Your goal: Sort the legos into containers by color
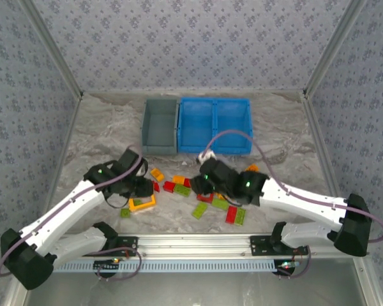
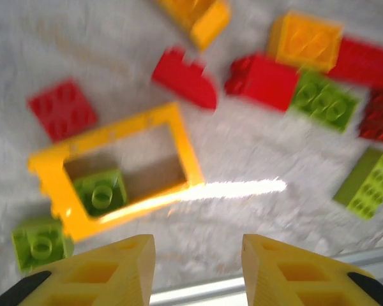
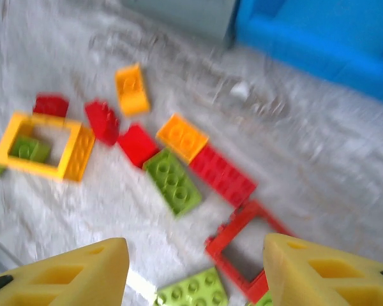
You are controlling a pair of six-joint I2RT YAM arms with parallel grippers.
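left tool [image 2: 198, 268]: fingers spread, nothing between them. Hangs over the worktop [image 2: 255, 153] at the left end of the legos [image 1: 179, 185].
right tool [image 3: 195, 268]: fingers spread wide, nothing pinched. Sits over the right part of the pile.
yellow frame [image 2: 182, 143]: just ahead-left of the left tool, lying flat with its opening up. Long axis runs roughly along the finger line, with the right end swung slightly away.
in the way, left: a green square brick [image 2: 101, 190] sits inside the yellow frame at its left end. A second green square [image 2: 41, 241] lies just outside the frame's near-left corner. A red plate [image 2: 62, 108] lies beyond the frame, right next to it. Straight ahead between the fingers is bare worktop. The rail [image 2: 198, 292] is right under the fingertips.
ahead-right of left tool: a red brick [image 2: 262, 80] is packed against an orange brick [image 2: 305, 41] and a green brick [image 2: 322, 101].
red frame [image 3: 230, 223]: just ahead of the right tool, nearer its right finger. It lies flat, turned diagonal to the finger line. One corner is hidden behind that finger, so I can't tell the long axis.
in the way, right: a long green brick [image 3: 172, 180] and a long red brick [image 3: 222, 175] lie side by side, ahead-left of the red frame. Their long axes are parallel, far-left to near-right. Another green brick [image 3: 191, 290] lies low between the fingers, beside the red frame.
containers: the grey bin [image 1: 159, 126] and the blue tray [image 1: 198, 124] stand side by side, well beyond both tools. The tray is ahead-right of the right tool.
note: both wrist views are blurred, so stud counts are unreadable.
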